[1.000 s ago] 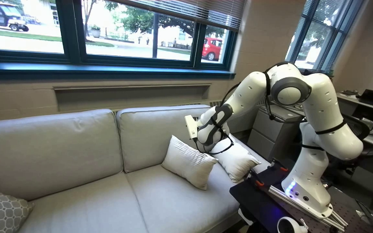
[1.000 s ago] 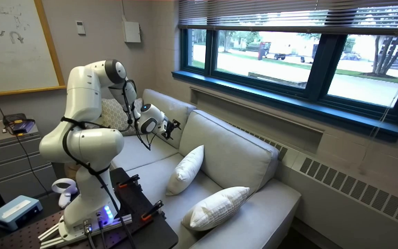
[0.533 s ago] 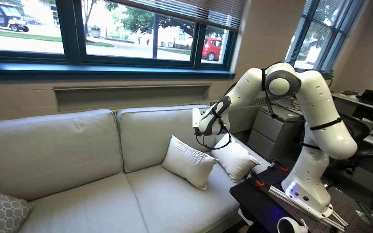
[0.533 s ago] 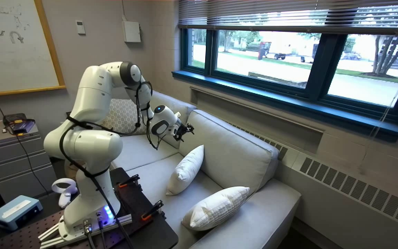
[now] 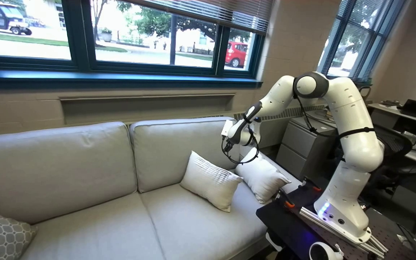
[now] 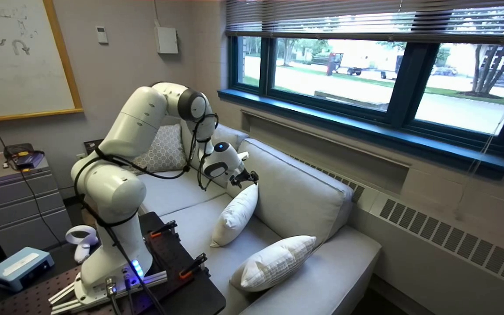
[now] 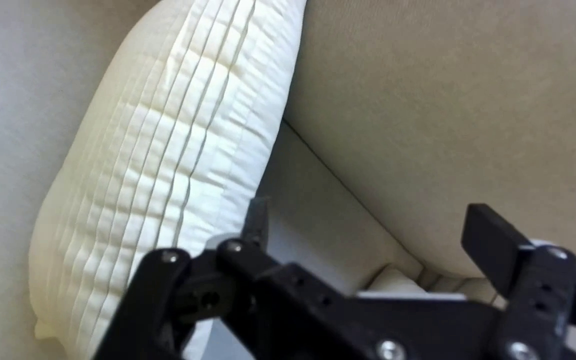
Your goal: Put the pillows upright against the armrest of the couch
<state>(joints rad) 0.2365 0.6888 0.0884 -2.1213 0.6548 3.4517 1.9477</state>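
Fingers [image 7: 490, 245] apart, I hover above the couch [image 6: 295, 192] near one white pillow [image 6: 235, 217]; the other pillow [image 6: 274, 264] tilts beside the armrest [image 6: 335, 267].

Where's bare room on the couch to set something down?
Free: couch seat between grey patterned pillow and nearest cream pillow; armrest top beyond the other cream pillow. Crowded: the end holding both cream pillows, open jaws hanging above.

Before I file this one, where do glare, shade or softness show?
Both exterior views: daylight partly blows out the scene beyond the window. An exterior view: blue light tints the black table beside the arm's base. Wrist view: bright pleats on the cream pillow, shade on the couch along its right edge, the claw looking slightly soft.
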